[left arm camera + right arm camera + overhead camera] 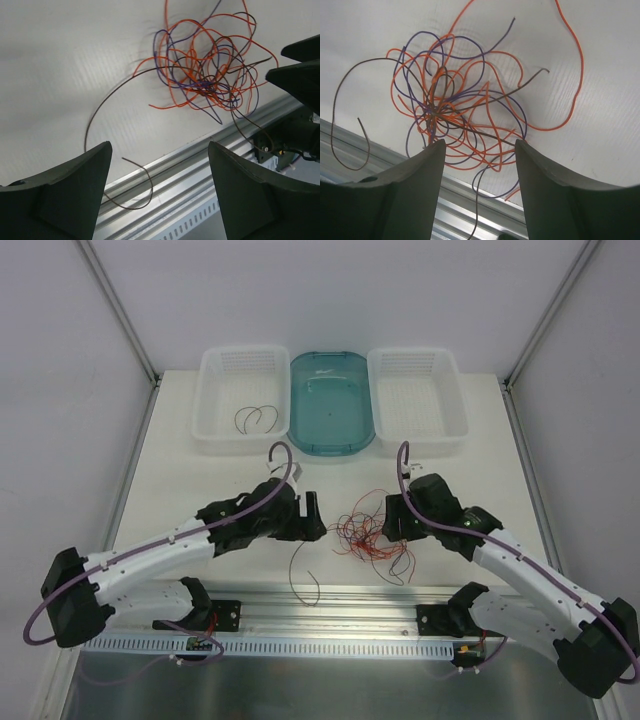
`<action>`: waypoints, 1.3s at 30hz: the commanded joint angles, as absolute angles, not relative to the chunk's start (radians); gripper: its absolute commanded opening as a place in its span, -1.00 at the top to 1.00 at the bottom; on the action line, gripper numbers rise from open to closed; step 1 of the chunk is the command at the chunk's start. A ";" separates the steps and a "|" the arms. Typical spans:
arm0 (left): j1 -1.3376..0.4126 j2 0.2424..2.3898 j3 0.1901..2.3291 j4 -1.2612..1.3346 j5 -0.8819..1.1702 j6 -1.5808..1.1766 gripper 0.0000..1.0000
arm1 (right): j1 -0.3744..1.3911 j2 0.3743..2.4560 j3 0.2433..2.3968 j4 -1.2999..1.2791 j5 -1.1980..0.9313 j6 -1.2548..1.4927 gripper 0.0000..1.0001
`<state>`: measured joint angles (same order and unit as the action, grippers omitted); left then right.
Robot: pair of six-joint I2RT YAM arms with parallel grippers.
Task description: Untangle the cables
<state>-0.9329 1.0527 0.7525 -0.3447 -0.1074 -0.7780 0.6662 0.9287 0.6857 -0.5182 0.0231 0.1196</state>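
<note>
The fingers (65,200) of the left gripper (159,150) are spread wide, and nothing is held or touched between them. The table (50,60), the aluminium rail (190,170) and the curled end of a wire are seen through the gap. A single dark brown wire (100,106) is laid in a long arc just ahead of the fingertips, with one end curled over the rail and the other reaching into the tangle.

The fingers (400,200) of the right gripper (480,145) are parted by a moderate gap. The lower loops of the cables (455,115) are seen at the tips, and a few strands are passed down through the gap, but no strand is pinched.

The tangle is made up of orange, purple-blue and dark brown wires knotted at one centre. It is spread on the white table between the two grippers — nearer the right one, and close to the rail.

Farther back, three containers are set in a row along the far edge. A white basket (240,443) is found at the left, with two dark wires (255,418) laid in it. A teal tub (330,400) is placed in the middle and a second white basket (420,443) at the right.
</note>
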 commanded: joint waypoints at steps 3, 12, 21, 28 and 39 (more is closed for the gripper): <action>-0.974 1.247 0.842 -0.207 -0.052 -0.816 -0.50 | 0.672 0.897 0.655 -0.517 0.066 0.156 -0.21; -0.976 1.546 0.884 -0.034 -0.002 -0.900 -0.29 | 0.696 0.914 0.594 -0.417 0.044 0.207 -0.17; -0.999 1.675 0.877 0.096 0.067 -0.971 -0.19 | 0.733 1.000 0.549 -0.298 0.055 0.248 -0.14; -0.999 1.733 0.868 0.147 0.071 -1.005 0.42 | 0.758 1.103 0.540 -0.215 0.045 0.276 -0.09; -0.983 1.528 0.766 0.202 -0.077 -0.945 1.00 | 0.793 1.229 0.557 -0.144 0.017 0.288 0.78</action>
